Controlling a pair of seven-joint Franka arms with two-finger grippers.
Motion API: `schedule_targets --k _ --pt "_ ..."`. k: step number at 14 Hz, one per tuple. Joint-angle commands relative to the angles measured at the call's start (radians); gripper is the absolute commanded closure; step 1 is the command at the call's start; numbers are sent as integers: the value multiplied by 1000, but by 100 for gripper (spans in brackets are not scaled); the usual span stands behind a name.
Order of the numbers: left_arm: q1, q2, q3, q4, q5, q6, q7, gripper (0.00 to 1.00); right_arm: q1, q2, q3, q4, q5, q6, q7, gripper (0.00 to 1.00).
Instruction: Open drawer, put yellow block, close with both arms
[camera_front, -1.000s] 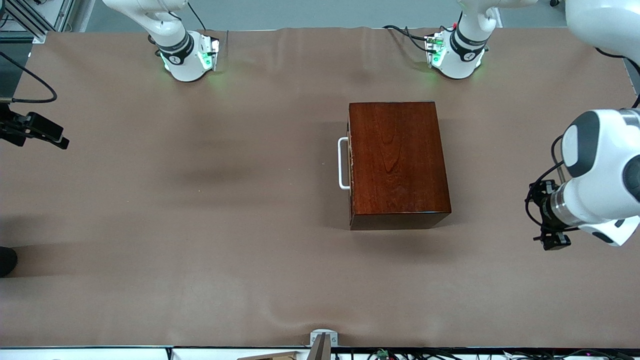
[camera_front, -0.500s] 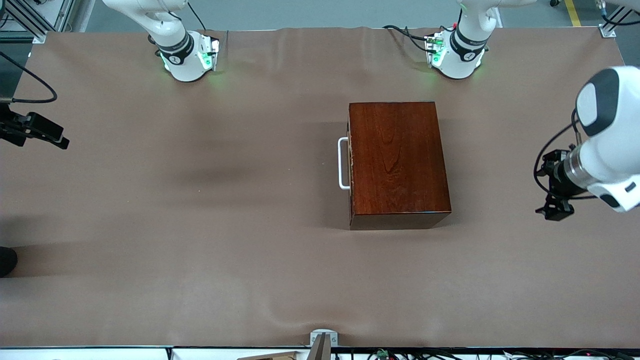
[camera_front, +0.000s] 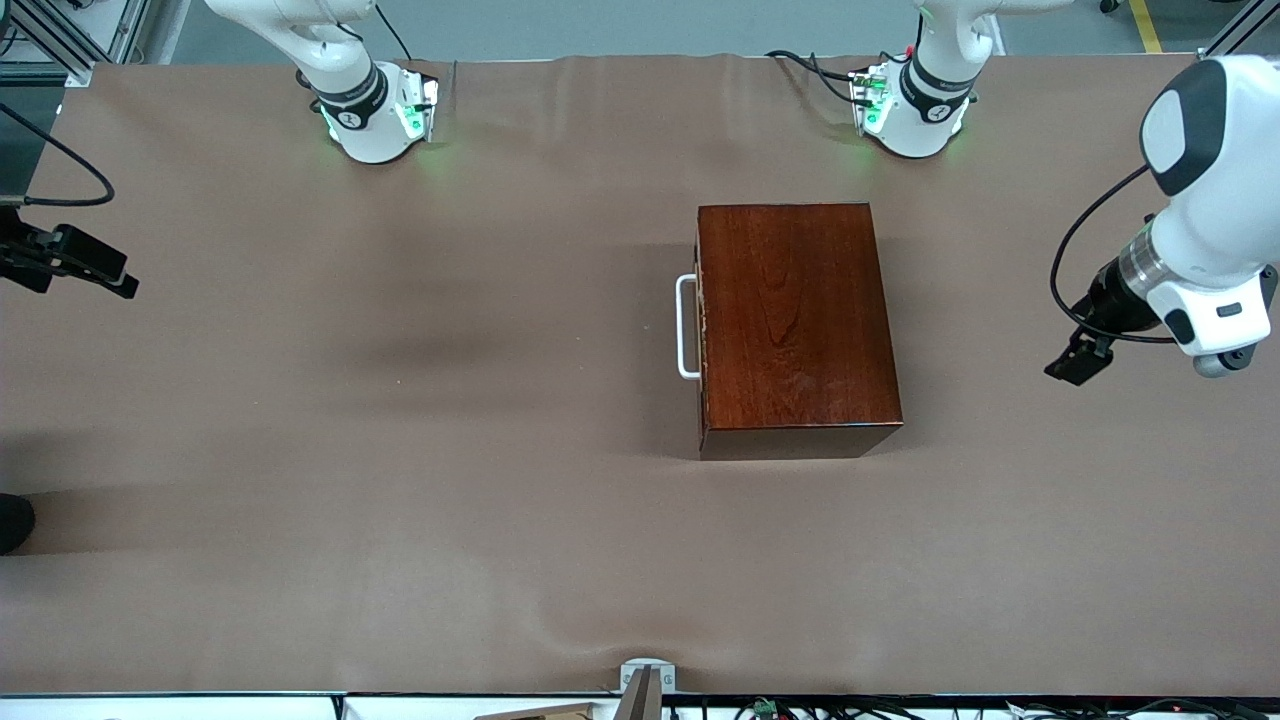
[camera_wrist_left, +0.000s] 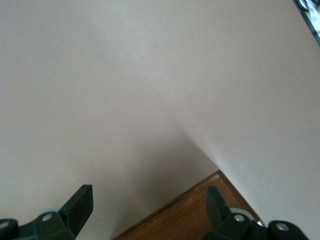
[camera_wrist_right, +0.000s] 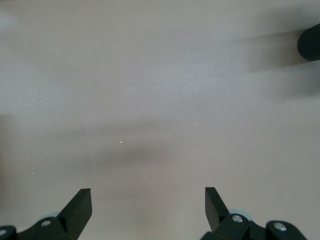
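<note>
The dark reddish-brown wooden box (camera_front: 797, 325) stands mid-table. Its drawer is shut, and the white handle (camera_front: 686, 327) faces the right arm's end. The yellow block is not in view. My left gripper (camera_front: 1072, 365) hangs open and empty over bare table, beside the box toward the left arm's end. In the left wrist view its fingers (camera_wrist_left: 148, 190) are wide apart, with a corner of the box (camera_wrist_left: 195, 215) below them. My right gripper (camera_front: 120, 283) waits at the right arm's end of the table. It is open over bare cloth in the right wrist view (camera_wrist_right: 148, 192).
Brown cloth (camera_front: 400, 450) covers the table. The two green-lit arm bases (camera_front: 375, 115) (camera_front: 910, 105) stand along the table's edge farthest from the front camera. A dark round thing (camera_front: 12, 522) sits at the table's edge at the right arm's end and also shows in the right wrist view (camera_wrist_right: 310, 42).
The left arm has swung toward the arm bases' side of the table, and its gripper now points almost straight down at the table. The box and the right arm have not moved.
</note>
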Motion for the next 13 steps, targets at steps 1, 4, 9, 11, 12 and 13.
schedule_targets --k 1,4,9,11,12,13 --pt "8 -52 -7 -51 -24 7 193 0 -18 -6 13 -2 -5 -5 0 0" --pt "8 -52 -7 -42 -24 -16 356 0 -18 -6 13 -4 -5 -5 0 0" --pt "9 -67 -7 -32 -51 -83 589 0 -18 -6 13 -2 -5 -6 0 0" --pt "8 -70 -5 -17 -52 -132 697 0 -18 -6 13 -2 -5 -5 -1 0" --pt "9 -64 -4 -5 -53 -152 747 0 -18 -6 13 -2 -5 -5 0 0" --pt "9 -59 -2 6 -53 -163 787 0 -18 -6 13 -2 -5 -5 -1 0"
